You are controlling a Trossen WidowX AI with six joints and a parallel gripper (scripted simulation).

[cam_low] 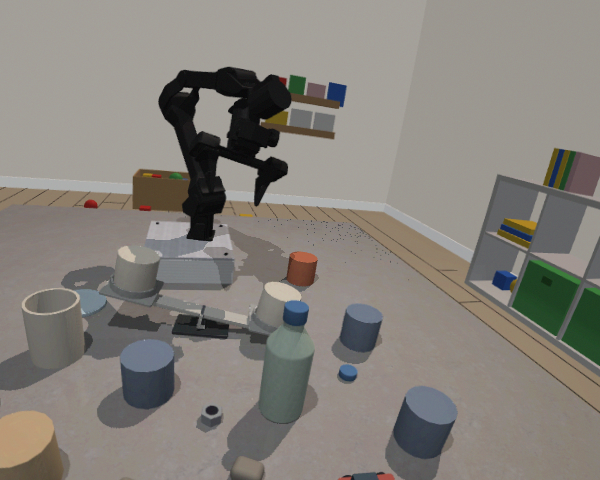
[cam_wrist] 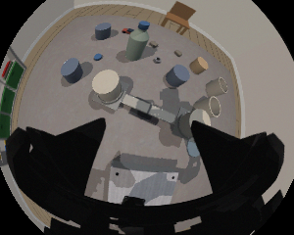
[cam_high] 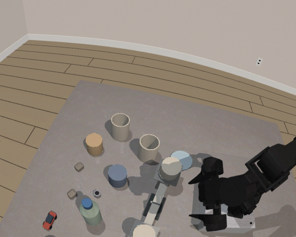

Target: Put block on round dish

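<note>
Two upside-down cream cups stand on the balance [cam_high: 162, 191] [cam_low: 171, 303] [cam_wrist: 164, 114]. The cup by the dish [cam_high: 170, 169] [cam_low: 136, 269] [cam_wrist: 193, 123] is on the higher end. The cup near the bottle [cam_high: 143, 231] [cam_low: 277, 305] [cam_wrist: 107, 85] is on the lower end. No block is visible; what is under either cup is hidden. The pale blue round dish [cam_high: 187, 162] [cam_low: 92, 302] [cam_wrist: 192, 148] lies flat beside the higher end, with no block on it. My gripper [cam_high: 190, 199] [cam_wrist: 149, 123] is open and empty, raised above the area between the balance and the arm's base.
Two upright hollow cups [cam_high: 120, 131] [cam_high: 147, 153] stand near the dish side. A green bottle [cam_high: 92, 215] [cam_low: 286, 374] [cam_wrist: 136, 46] stands near the lower end. A blue cylinder [cam_high: 117, 176] [cam_low: 148, 374], an orange cylinder [cam_high: 94, 145] and a red cylinder [cam_low: 301, 269] stand around the balance.
</note>
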